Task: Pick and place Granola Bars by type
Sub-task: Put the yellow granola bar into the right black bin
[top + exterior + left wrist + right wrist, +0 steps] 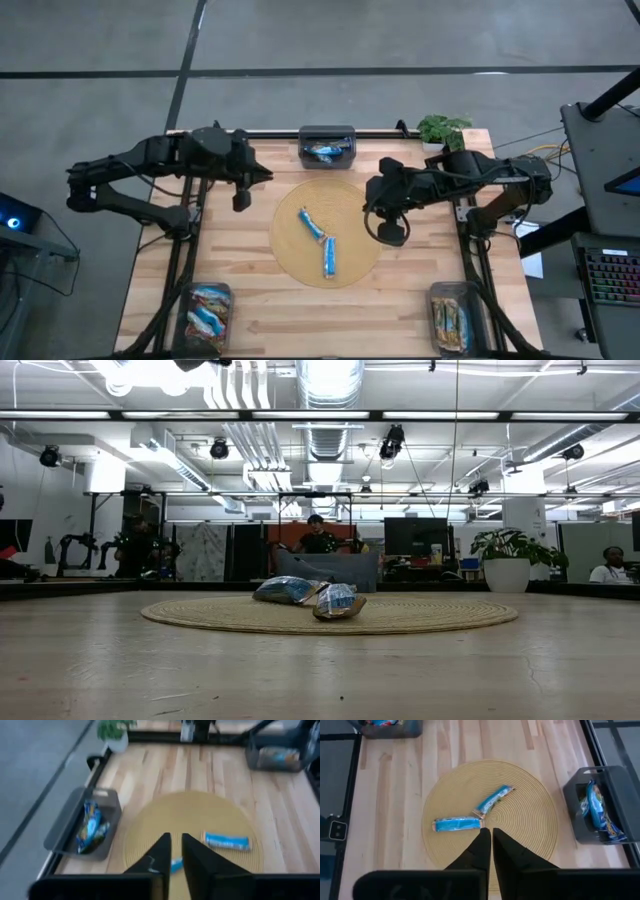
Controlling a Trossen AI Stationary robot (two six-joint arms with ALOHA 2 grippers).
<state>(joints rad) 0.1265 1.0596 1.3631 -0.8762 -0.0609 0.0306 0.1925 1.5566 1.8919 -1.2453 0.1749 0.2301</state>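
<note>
Right gripper (487, 837): fingers closed together, holding nothing; hangs over the mat's right edge.
Left gripper (175, 845): nearly closed, empty; hangs beyond the mat's left edge.
Granola bars (316, 226): two blue ones, ends touching, on the round mat (290, 250).
Done: three bins (327, 146) hold sorted bars (by kind, seemingly).
Left: both mat bars.
Room: bare table all round; bins at edges.

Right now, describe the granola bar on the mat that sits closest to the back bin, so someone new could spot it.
Start at the round woven mat in the middle of the wooden table. Two blue-wrapped bars lie on it end to end, forming a bent line. The one you want is the upper bar, nearer the back bin; it lies on a slant, while its neighbour lies nearer the table's front edge.
</note>
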